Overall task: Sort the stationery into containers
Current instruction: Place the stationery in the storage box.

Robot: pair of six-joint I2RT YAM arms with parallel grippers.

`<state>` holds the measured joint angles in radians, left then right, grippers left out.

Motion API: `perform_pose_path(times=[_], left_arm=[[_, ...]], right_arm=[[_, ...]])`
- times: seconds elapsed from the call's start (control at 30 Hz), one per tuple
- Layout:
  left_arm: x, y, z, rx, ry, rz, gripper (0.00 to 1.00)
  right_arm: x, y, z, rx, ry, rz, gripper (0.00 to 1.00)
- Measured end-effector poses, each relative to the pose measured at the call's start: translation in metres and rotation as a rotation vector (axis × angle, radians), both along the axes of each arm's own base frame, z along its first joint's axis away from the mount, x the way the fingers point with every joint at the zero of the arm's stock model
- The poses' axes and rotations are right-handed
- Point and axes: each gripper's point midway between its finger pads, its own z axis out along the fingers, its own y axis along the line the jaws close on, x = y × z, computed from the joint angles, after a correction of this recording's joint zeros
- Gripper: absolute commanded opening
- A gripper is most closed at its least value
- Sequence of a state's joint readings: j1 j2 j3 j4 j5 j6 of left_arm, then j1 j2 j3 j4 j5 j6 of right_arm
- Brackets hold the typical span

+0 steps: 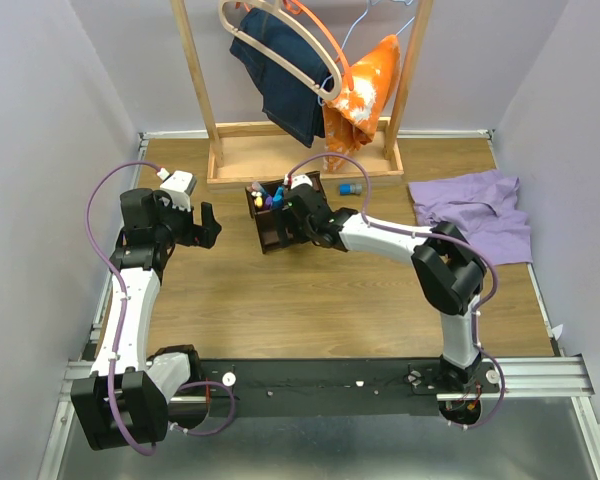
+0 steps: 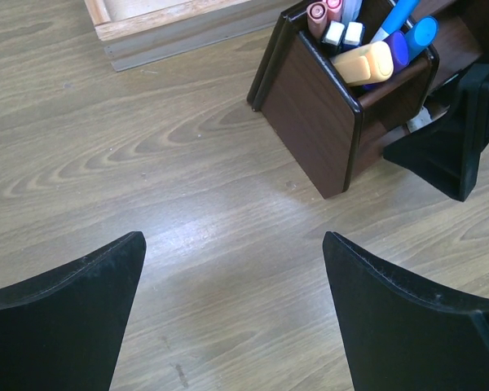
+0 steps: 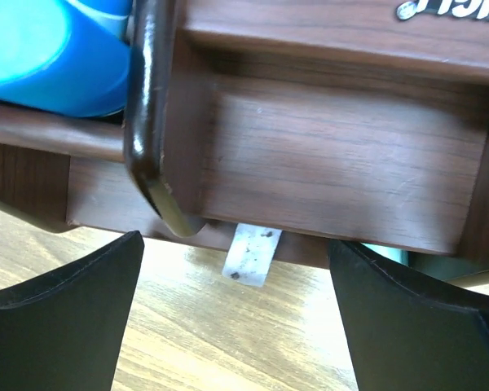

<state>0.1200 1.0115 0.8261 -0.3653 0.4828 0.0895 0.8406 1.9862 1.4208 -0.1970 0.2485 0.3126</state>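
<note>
Our right hand sits wide open up close to the organizer, gripping nothing; our left hand gapes empty over the counter.

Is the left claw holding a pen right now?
No: the left gripper is open with nothing in it, and it is apart from the organizer.

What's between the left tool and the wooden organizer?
Only bare wood tabletop, seen in the left wrist view; the left tool stands apart from the organizer.
</note>
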Motion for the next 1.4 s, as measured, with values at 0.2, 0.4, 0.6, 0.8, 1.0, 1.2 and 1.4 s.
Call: perform_pose_path(times=[0.2, 0.4, 0.6, 0.8, 1.0, 1.2, 1.4], left_arm=[[0.001, 0.0, 0.001, -0.009, -0.001, 0.005, 0.99], [0.0, -0.001, 0.001, -0.023, 0.005, 0.013, 0.99], [0.001, -0.001, 0.002, -0.033, 0.008, 0.019, 0.99], [0.001, -0.001, 0.002, -0.033, 0.008, 0.019, 0.99], [0.001, -0.001, 0.002, -0.031, 0.007, 0.018, 0.99], [0.001, -0.001, 0.001, -0.024, 0.004, 0.014, 0.99], [0.001, -0.001, 0.001, -0.022, 0.003, 0.014, 0.99]], right_arm=[[-0.002, -0.004, 0.011, 0.014, -0.013, -0.004, 1.0], [-0.012, -0.012, 0.032, 0.046, -0.026, 0.001, 1.0], [-0.032, -0.017, 0.027, 0.065, 0.024, 0.048, 0.21], [-0.043, -0.02, 0.013, 0.061, 0.073, 0.058, 0.06], [-0.041, -0.017, 0.005, 0.052, 0.081, 0.057, 0.05], [-0.036, -0.013, -0.014, 0.026, 0.103, 0.055, 0.04], [-0.028, -0.007, -0.012, 0.026, 0.091, 0.055, 0.04]])
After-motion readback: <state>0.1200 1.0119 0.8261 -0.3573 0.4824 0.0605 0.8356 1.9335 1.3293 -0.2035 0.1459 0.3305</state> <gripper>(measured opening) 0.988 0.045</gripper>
